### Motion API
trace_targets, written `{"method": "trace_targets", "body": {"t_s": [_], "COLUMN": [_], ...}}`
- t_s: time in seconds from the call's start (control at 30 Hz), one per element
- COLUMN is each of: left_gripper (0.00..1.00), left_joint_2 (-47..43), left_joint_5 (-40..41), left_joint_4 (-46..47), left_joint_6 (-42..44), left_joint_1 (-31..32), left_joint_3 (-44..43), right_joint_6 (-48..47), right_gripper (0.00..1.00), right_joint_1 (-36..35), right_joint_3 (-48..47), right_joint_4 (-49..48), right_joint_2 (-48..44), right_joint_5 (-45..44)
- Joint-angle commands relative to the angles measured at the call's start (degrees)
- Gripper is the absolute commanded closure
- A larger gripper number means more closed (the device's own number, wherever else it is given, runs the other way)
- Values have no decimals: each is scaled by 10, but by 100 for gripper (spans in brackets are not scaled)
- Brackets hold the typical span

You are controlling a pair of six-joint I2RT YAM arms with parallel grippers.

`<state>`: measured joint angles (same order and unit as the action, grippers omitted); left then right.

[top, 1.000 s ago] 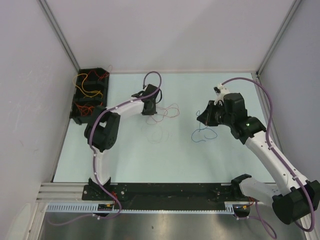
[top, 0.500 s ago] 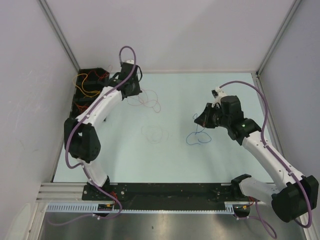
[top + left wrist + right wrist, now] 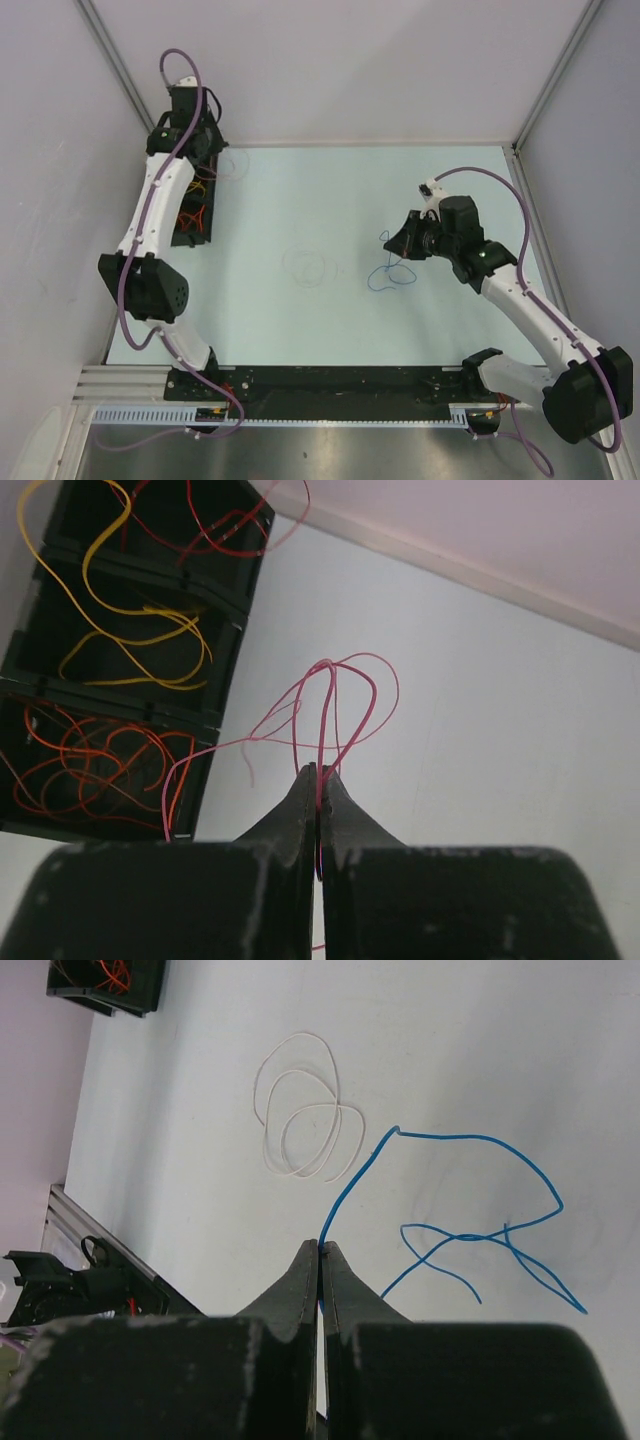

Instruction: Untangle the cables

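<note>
left gripper [image 3: 318, 776]: pinched tight on a hair-thin pink wire [image 3: 326, 665], zero gap between the fingers. From the top view it's reached out to the far left corner, over the tray.
pink wire: arcs out of the jaws in a couple of loose loops, lifted over the pale table top [image 3: 300, 200] just beside the tray's right edge. 1 strand trails back toward the tray wall by the orange compartment.
right gripper [image 3: 320, 1250]: also squeezed closed, clamped on 1 end of a thin blue wire [image 3: 440, 1138].
blue wire: climbs from the fingertips to a sharp kink, swings out to the right, then doubles back and crosses itself. The rest lies on the table on the right half.
pale thin wire coil [image 3: 305, 1110]: a few overlapping loops lying flat mid-table, near the blue one but not touching it. Nobody's holding it.
black compartmented plastic tray [image 3: 240, 600]: sits at the far left edge with 3 compartments showing: red wires [image 3: 200, 530] in the far one, yellow wires [image 3: 130, 610] in the middle, orange wires [image 3: 90, 760] in the near one. All loose curls.
</note>
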<state>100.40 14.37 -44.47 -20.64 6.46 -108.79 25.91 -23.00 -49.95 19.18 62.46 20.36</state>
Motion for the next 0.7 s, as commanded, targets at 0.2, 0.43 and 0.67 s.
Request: {"method": "trace_targets", "body": {"t_s": [0.2,0.43,0.67], "left_gripper": [100,100,100], "left_joint_2": [44,69,74], "left_joint_5": [27,31,22], "left_joint_4": [-48,-34,19], "left_joint_6": [34,44,52], "left_joint_1": [-53,-93,-124], "left_joint_3": [-165,-213,-192], "right_joint_6": [10,5,10], "right_gripper": [100,100,100], "right_joint_1": [2,2,1], "right_joint_3": [22,31,43], "right_joint_4": [-49,-49,-59], "right_joint_2": [4,2,6], "right_joint_5": [28,28,30]}}
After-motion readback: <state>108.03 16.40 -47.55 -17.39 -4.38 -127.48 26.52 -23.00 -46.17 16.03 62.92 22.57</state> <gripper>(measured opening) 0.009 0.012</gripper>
